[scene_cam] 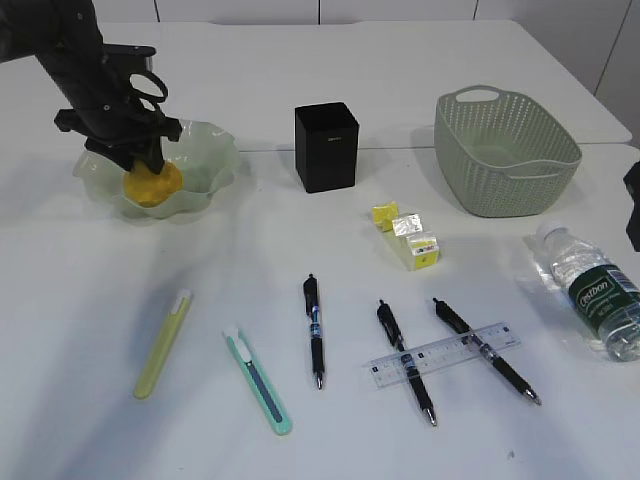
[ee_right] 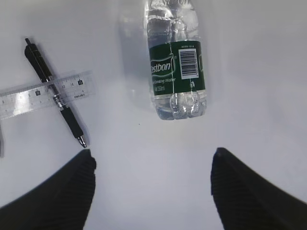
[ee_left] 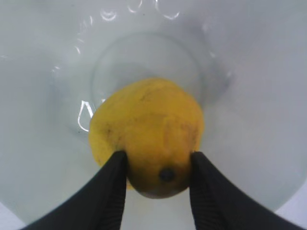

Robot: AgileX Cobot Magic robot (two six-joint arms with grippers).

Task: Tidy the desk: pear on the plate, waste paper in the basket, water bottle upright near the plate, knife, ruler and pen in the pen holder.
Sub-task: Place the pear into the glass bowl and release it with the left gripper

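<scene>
The pear [ee_left: 148, 136] is held between the fingers of the left gripper [ee_left: 158, 165], just over the plate [scene_cam: 215, 150]; the right gripper [ee_right: 153, 165] is wide open, empty; the water bottle [ee_right: 176, 62] is lying flat just ahead, its long side pointing away.

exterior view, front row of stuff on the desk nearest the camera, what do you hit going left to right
yellow-green knife → teal knife → lone pen → ruler with two pens crossing it → water bottle lying on its side
</scene>
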